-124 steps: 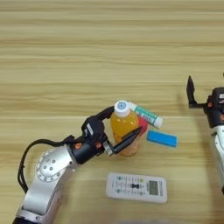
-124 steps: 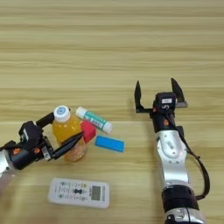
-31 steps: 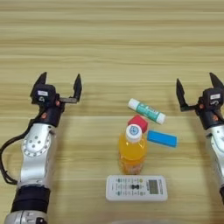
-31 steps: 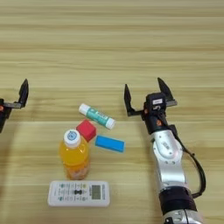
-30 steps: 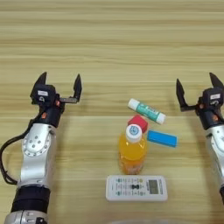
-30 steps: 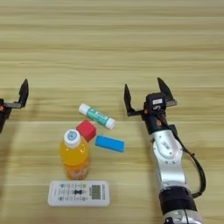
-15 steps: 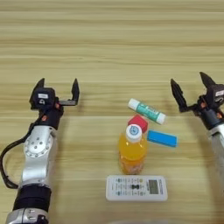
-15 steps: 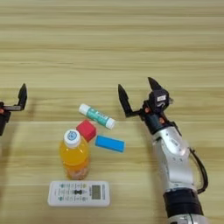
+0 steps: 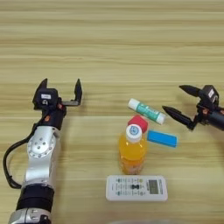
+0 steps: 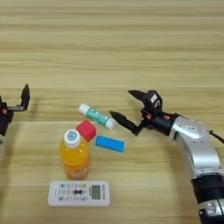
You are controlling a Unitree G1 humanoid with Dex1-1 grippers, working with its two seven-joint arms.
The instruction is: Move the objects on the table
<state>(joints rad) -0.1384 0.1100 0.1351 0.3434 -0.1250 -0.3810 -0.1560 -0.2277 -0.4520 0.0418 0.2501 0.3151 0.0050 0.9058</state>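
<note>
Black right gripper (image 10: 123, 106), fingers spread wide, pointing left just beside green-white tube (image 10: 97, 116). Red cube (image 10: 86, 130) touching tube; flat blue block (image 10: 110, 143) below. Orange juice bottle (image 10: 75, 155), white-capped, upright. White remote (image 10: 78, 193), grey buttons, print unreadable. Left gripper (image 9: 60, 89) splayed, well apart, over pale plank-grained table (image 9: 112, 39).

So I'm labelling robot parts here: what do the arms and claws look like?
Both arms have smooth silver-grey shells with black joints. Each ends in a black claw, left claw and right claw, with two pointed black fingers. Small orange-red marks sit by the wrists, and a black cable loops beside the left arm.
</note>
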